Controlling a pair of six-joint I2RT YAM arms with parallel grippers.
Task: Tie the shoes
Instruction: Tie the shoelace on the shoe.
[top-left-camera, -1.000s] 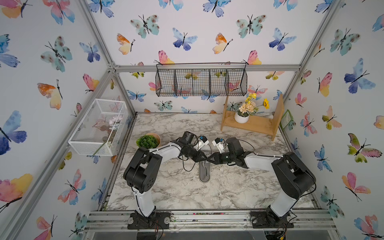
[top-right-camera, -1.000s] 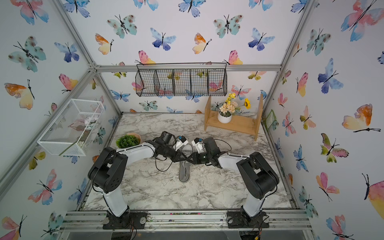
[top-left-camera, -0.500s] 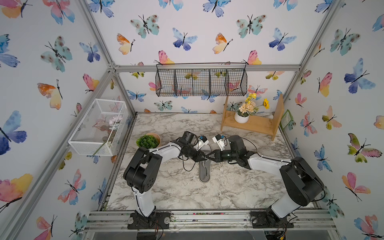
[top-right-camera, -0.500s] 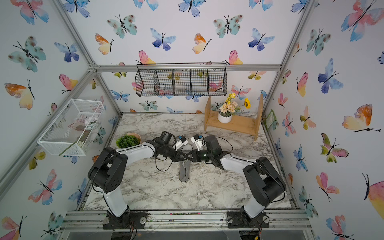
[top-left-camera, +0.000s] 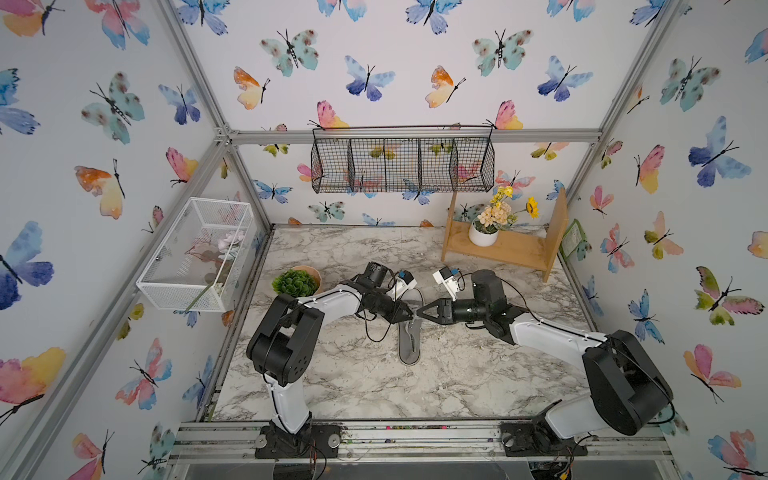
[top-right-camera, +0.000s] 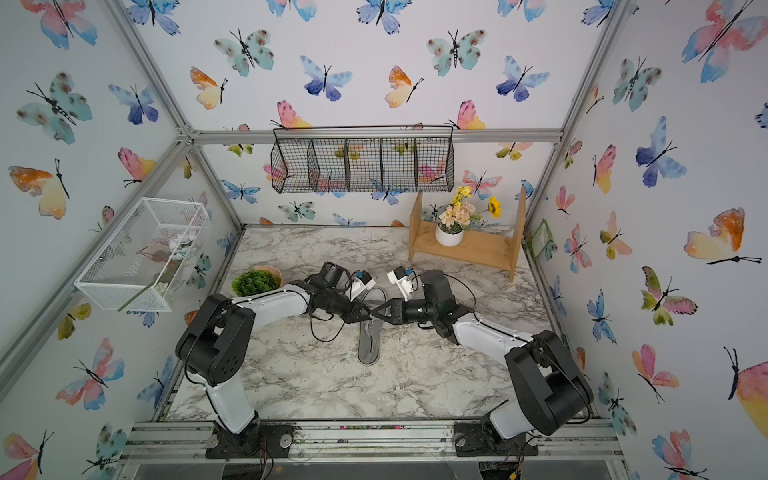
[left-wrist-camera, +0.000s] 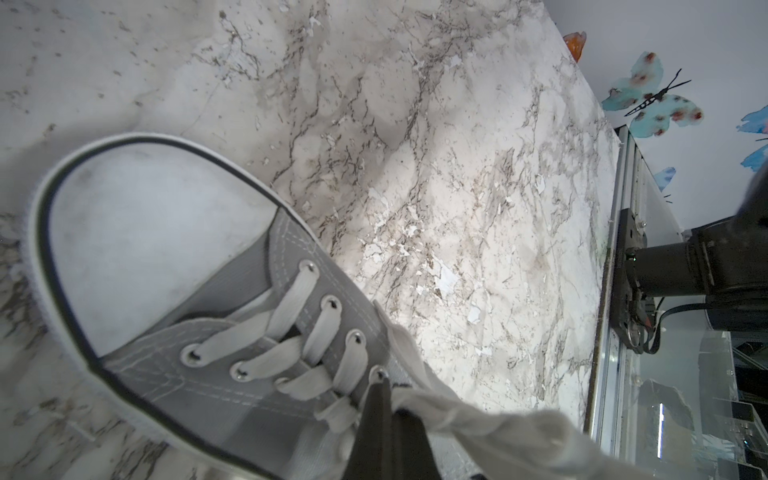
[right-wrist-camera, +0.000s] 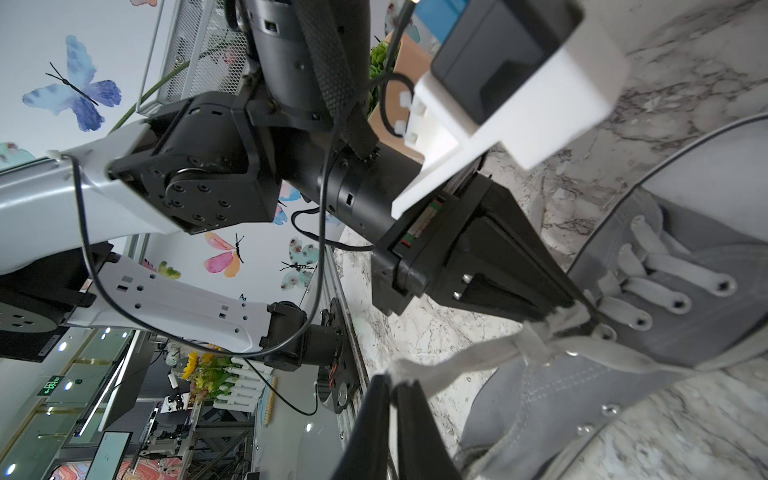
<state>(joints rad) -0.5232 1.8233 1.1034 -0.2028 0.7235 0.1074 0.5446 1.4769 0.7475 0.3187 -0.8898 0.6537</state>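
Sneaker (left-wrist-camera: 195, 299) heel off-frame, L wrist

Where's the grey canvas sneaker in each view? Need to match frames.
Both top views: grey canvas sneaker mid-table, where left gripper meets right gripper.
Left wrist: sneaker close up, white toe cap showing.
Right wrist: laced upper, beyond the taut white lace.
Shared landmark: marble tabletop.

Marble table (top-left-camera: 374, 386), black wire basket (top-left-camera: 402, 160) on wall, wooden shelf (top-left-camera: 515, 250) holding flower pot (top-left-camera: 483, 237), green plant (top-left-camera: 295, 282)
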